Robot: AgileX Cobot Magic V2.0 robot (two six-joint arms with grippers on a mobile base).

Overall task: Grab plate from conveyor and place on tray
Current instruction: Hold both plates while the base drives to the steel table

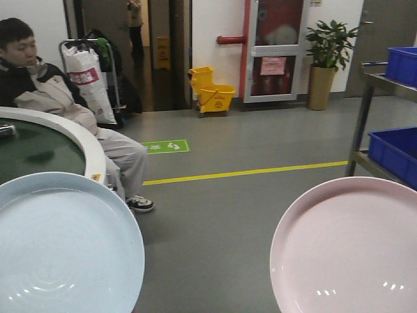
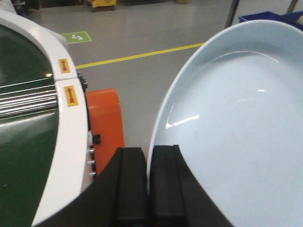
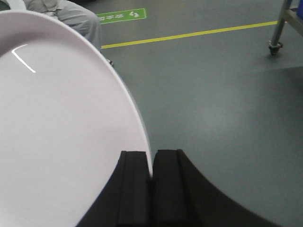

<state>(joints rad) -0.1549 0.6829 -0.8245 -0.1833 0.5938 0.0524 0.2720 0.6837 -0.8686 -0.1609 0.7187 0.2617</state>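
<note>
Jaws clamped: left on blue plate [image 2: 236,123], right on pink plate [image 3: 57,132].

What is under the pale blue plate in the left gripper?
Grey floor shows beside the pale blue plate, pinched by the left gripper; directly beneath is covered.

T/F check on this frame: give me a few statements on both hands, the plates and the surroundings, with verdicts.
1. The left hand is shut on the rim of a pale blue plate. True.
2. The right hand is empty. False: it is shut on the rim of a pink plate.
3. The pale blue plate lies on the green belt. False: it is held in the air beside the white rim of the conveyor.
4. A person sits next to the conveyor. True.
5. Blue bins sit on a rack at the right. True.
</note>
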